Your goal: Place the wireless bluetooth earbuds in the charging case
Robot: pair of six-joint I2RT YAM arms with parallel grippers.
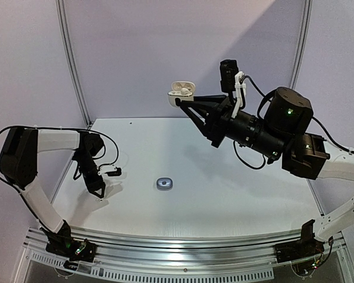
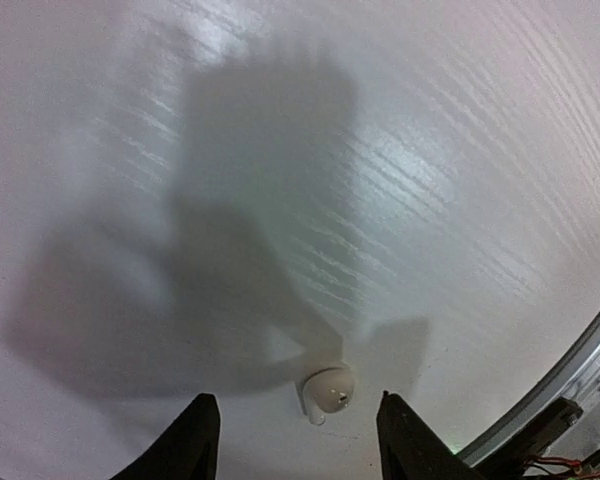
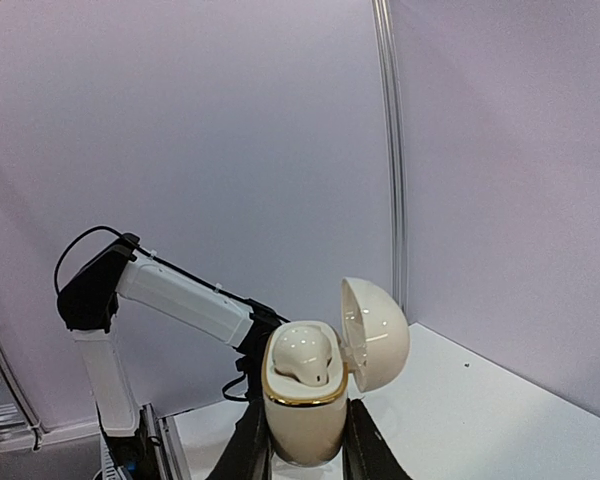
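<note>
My right gripper (image 1: 182,101) is shut on a white charging case (image 1: 180,92) with a gold rim and holds it high above the table, lid open. In the right wrist view the case (image 3: 302,420) stands upright between the fingers, with one white earbud (image 3: 302,354) seated in it and its lid (image 3: 376,334) hinged to the right. My left gripper (image 1: 99,191) is open, low over the table at the left. In the left wrist view a second white earbud (image 2: 328,392) lies on the table between the open fingertips (image 2: 194,432). No dark grey earbuds show.
A small round grey case (image 1: 164,184) lies closed on the white table (image 1: 224,188) near the middle. The table's metal front rail (image 2: 570,372) runs in front of my left gripper. Grey walls enclose the back and sides.
</note>
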